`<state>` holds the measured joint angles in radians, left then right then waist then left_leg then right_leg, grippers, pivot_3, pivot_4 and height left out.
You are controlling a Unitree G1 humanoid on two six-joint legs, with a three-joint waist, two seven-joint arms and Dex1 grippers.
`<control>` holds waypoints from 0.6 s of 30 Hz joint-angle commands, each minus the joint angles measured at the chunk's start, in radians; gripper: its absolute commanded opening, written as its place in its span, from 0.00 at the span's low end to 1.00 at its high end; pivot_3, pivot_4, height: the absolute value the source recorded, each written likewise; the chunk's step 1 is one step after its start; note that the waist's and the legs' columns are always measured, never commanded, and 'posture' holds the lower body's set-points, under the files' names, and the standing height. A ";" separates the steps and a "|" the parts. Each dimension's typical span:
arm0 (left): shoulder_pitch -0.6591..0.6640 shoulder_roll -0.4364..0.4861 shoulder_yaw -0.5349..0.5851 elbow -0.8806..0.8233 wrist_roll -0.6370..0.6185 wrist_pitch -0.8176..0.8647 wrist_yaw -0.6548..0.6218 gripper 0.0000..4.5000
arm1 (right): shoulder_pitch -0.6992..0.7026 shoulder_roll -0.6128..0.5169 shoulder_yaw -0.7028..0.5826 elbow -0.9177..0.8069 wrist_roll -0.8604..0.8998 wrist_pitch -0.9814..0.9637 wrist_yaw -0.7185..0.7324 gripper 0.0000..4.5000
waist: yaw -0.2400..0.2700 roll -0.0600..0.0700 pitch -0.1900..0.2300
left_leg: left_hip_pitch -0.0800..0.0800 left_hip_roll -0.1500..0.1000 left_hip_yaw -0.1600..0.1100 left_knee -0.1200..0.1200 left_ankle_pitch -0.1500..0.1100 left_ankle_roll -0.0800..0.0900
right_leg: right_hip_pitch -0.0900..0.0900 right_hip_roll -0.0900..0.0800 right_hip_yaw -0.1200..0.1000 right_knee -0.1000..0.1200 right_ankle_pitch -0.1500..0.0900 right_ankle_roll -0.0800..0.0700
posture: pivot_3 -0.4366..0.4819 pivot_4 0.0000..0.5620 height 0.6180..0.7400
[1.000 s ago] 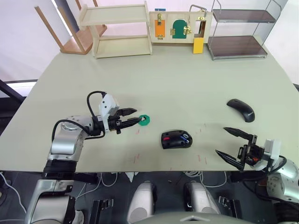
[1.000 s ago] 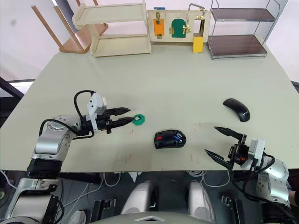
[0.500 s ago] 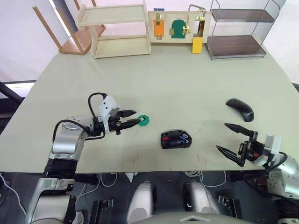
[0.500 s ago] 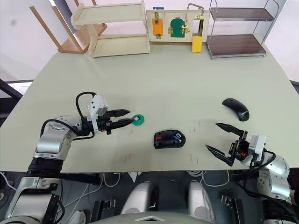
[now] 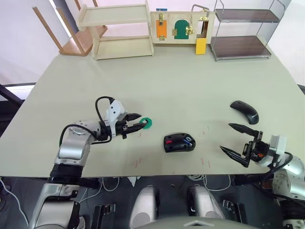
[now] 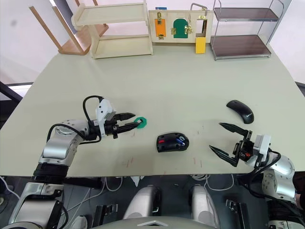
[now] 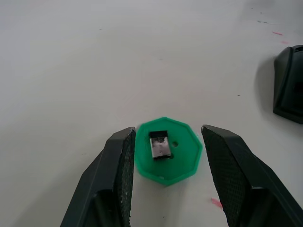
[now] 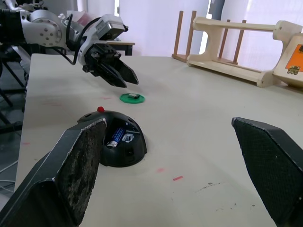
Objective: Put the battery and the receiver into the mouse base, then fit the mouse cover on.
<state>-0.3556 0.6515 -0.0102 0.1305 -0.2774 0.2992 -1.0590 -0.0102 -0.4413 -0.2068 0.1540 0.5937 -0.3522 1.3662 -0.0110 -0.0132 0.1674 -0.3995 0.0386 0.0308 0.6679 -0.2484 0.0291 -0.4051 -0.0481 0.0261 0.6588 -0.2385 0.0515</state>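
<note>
**benchwatcher:** Where's everything sitting relative to the mouse base [image 5: 179, 142]?

**g1_tinkerer:** The base sits open side up on the bench [image 5: 190, 81], toward its front edge. The battery [image 8: 118, 135] is already lying inside it, blue with a pale end, at the opposite end from the red part. The receiver [image 7: 160, 144] isn't in yet. It's lying flat in a little green octagonal tray [image 7: 168, 151] that sits off the base's left side, a bit further back, not touching the base.

**benchwatcher:** And the grippers?

**g1_tinkerer:** The left gripper [image 7: 166, 156] is right at the tray, fingers spread moderately, one on each side of it. One finger looks like it's right against the tray's rim, the other is just clear. Nothing is gripped, and the receiver is between the fingers but untouched. The right gripper [image 5: 238, 140] hangs off the base's right side near the bench's front edge, spread wide and holding nothing.

**benchwatcher:** Cover?

**g1_tinkerer:** The mouse cover [image 5: 245, 111] is a glossy black shell lying on the bench, right of the base and further back, well apart from it and just beyond the right gripper's fingertips. Way behind the base, along the far edge, are a wooden shelf [image 5: 119, 31], a latch board [image 5: 183, 27] and a wire rack [image 5: 245, 31].
</note>
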 commanded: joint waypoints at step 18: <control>0.007 0.002 0.003 -0.026 0.000 -0.007 0.018 0.36 | -0.025 -0.007 0.004 0.011 0.007 -0.007 0.011 1.00 | 0.000 0.000 0.000 | 0.000 0.000 0.000 0.000 0.000 0.000 | 0.000 0.000 0.000 0.000 0.000 0.000 | 0.48 0.27 1.00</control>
<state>-0.3471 0.6512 -0.0100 0.1294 -0.2762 0.3000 -1.0447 -0.0279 -0.4410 -0.1923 0.1751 0.5879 -0.3524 1.3699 -0.0108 -0.0132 0.1674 -0.3996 0.0386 0.0310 0.6679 -0.2484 0.0292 -0.4052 -0.0481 0.0262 0.6587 -0.2384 0.0516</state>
